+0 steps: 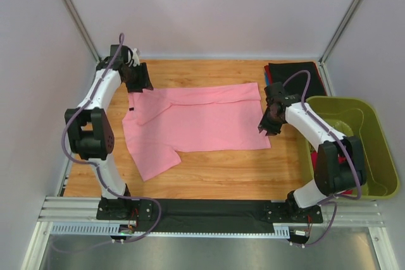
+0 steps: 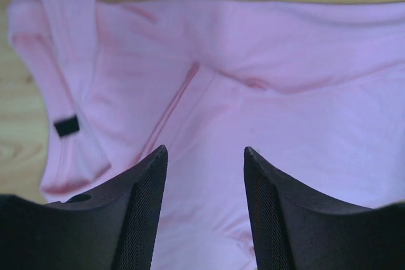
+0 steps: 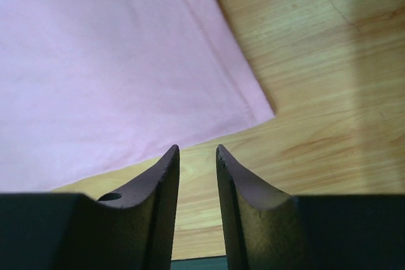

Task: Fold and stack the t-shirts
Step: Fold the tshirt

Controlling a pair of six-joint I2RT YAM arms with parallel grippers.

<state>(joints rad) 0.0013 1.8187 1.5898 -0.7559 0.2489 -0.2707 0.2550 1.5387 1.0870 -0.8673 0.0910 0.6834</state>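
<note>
A light pink t-shirt [image 1: 196, 121] lies on the wooden table with its far side folded over, one sleeve pointing toward the near left. My left gripper [image 1: 138, 82] hovers over its far-left corner; in the left wrist view it is open [image 2: 205, 151] above the pink cloth [image 2: 266, 80], with nothing between the jaws. My right gripper [image 1: 267, 126] is at the shirt's right edge; in the right wrist view it stands slightly open [image 3: 197, 148] over bare wood just off the shirt's corner [image 3: 256, 109]. A stack of folded shirts, black on top [image 1: 294, 73], with red showing at its edge, lies at the far right.
An olive-green plastic tub [image 1: 373, 156] stands at the right of the table behind my right arm. A black cloth strip [image 1: 209, 210] runs along the near edge between the arm bases. White walls close in the back and sides.
</note>
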